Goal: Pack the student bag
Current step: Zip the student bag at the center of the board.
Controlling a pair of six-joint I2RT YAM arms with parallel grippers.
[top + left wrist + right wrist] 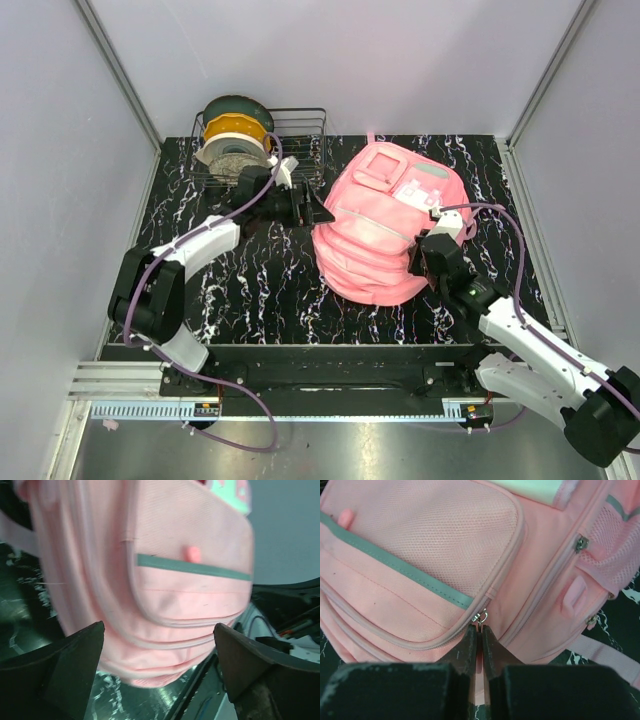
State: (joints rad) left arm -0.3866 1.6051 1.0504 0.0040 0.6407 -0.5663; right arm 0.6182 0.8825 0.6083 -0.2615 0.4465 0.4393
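The pink student bag (385,225) lies flat on the black marbled table, front pockets up, its white-and-grey patch toward the far end. My right gripper (418,262) is at the bag's near right side. In the right wrist view it (481,627) is shut on the metal zipper pull (481,616) at the corner of the front pocket (420,555). My left gripper (310,207) hovers just left of the bag. In the left wrist view it (159,630) is open and empty, and the bag (175,580) fills the view beyond the fingers.
A wire basket (305,125) stands at the back left, holding round plates (236,135) on edge. Grey walls close the table on three sides. A black rail (330,355) runs along the near edge.
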